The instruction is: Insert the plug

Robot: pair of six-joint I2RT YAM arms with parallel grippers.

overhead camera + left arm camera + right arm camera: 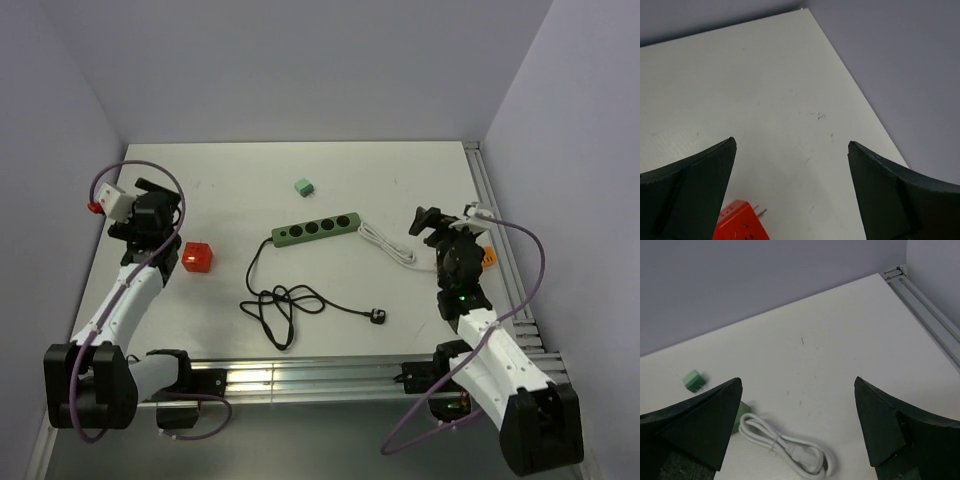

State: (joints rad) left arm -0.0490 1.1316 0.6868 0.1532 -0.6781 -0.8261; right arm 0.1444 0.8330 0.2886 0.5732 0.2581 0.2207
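My left jaws wide, holding nothing, above left side of desk (250, 170). Red block (198, 256) with metal prongs, perhaps adapter, close beside them. My right jaws wide, holding nothing, at right by coiled white cable (388, 243). Black plug (378, 316) lies loose on desk, nearer than green power strip (316, 228), apart from it. Small green block (305, 187) farther back.

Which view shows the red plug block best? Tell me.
Top external: the red plug block shows whole, from above. Left wrist catches only one corner with its prongs at the bottom edge; right wrist misses it.
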